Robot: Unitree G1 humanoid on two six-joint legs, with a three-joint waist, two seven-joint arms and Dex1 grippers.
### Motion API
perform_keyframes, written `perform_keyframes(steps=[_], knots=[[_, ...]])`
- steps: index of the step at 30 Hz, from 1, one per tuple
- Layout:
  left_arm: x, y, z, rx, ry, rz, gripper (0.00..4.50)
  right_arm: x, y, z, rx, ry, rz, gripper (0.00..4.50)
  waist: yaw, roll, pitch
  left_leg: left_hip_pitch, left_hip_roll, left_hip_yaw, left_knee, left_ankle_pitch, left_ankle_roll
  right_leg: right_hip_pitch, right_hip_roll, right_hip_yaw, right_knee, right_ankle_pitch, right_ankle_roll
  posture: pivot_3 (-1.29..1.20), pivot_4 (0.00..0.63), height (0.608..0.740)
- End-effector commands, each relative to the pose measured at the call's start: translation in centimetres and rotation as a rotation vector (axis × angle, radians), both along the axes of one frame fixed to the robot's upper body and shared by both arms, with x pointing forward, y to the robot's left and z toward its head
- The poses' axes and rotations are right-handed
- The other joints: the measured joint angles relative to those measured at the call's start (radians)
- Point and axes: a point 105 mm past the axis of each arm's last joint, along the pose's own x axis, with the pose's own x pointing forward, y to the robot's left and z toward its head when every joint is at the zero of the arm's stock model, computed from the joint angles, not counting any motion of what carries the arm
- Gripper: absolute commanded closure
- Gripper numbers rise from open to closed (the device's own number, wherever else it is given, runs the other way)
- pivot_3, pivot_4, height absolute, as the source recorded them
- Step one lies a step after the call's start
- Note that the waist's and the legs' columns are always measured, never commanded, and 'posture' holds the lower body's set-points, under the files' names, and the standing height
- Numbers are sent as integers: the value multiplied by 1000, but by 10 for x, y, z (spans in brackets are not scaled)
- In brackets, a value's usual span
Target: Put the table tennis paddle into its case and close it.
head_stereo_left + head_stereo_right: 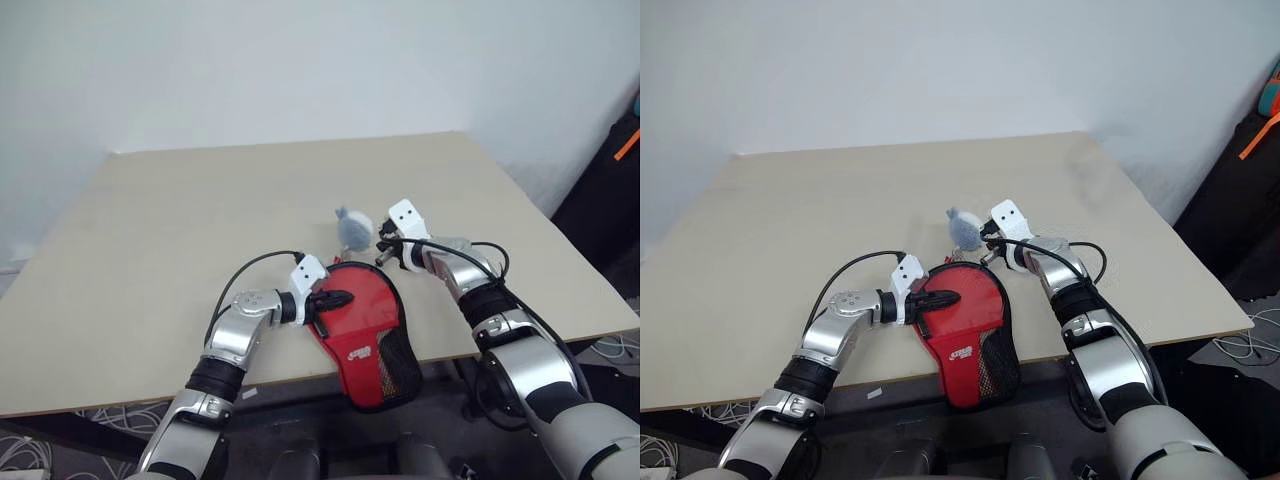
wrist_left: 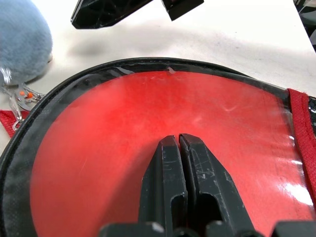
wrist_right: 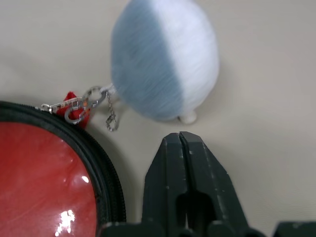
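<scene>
Left eye view shows me a pale beige tabletop (image 1: 150, 250) against a plain white wall (image 1: 250, 60). The red paddle-shaped soft zip case (image 1: 365, 335) overhangs its near edge. My left gripper (image 1: 338, 298) rests clenched on it; my right gripper (image 3: 180, 143), clenched empty, sits beside a fluffy grey-blue pompom charm (image 3: 165, 64).

- A light beige table (image 1: 180, 250) is seen from above, its top taking up most of the scene, set against a plain white wall (image 1: 300, 60).
- A small fluffy grey-blue and white plush charm (image 3: 165, 64) is seen lying on the tabletop near its middle.
- A short silver chain with clasps (image 3: 91, 101) is seen attached to the plush charm, lying flat on the table.
</scene>
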Motion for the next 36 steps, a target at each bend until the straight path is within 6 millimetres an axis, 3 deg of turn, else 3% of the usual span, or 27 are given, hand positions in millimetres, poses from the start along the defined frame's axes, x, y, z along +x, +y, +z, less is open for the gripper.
perform_keyframes(steps=[1,4,7,10,13,16,20,29,36], knots=[[-5,9,-21,63,72,7,4500,10,4,35,-25,-104,37,4460,0,0,0,0,0,0,0,0,0,0,0,0,0,0,0,0,0,698],[-5,10,-21,64,72,8,4500,15,0,63,-27,-152,45,4460,0,1,0,0,0,0,0,0,0,0,0,0,0,0,0,0,0,698],[-6,11,-21,65,72,9,4500,21,4,97,-19,-215,63,3912,-2,2,0,0,0,0,0,0,0,-1,0,0,0,0,0,0,0,698],[-7,11,-21,66,72,9,4500,27,13,120,-10,-261,67,2890,-3,3,0,1,0,0,-2,0,0,-1,0,0,0,0,0,0,0,698],[-8,11,-22,66,73,10,4500,34,25,127,-7,-288,57,1839,-5,2,-1,3,0,1,-2,0,0,1,0,1,0,0,0,0,0,698],[-10,11,-23,64,76,15,4500,39,35,120,14,-294,25,829,-5,2,-1,3,0,1,-3,0,0,1,0,1,0,0,0,0,0,698],[-12,11,-23,61,79,25,4500,40,45,99,41,-274,-6,829,-5,2,-1,4,0,1,-3,0,0,1,0,2,1,0,0,0,0,698],[-20,18,-23,61,92,61,4500,33,46,45,25,-195,-94,829,-24,3,-1,6,0,0,-5,0,0,2,1,2,1,0,-1,0,0,698],[-22,25,-22,70,99,80,4500,28,51,30,27,-157,-104,829,-41,3,-1,6,0,-1,-5,0,0,2,1,2,2,0,-1,0,0,698]])
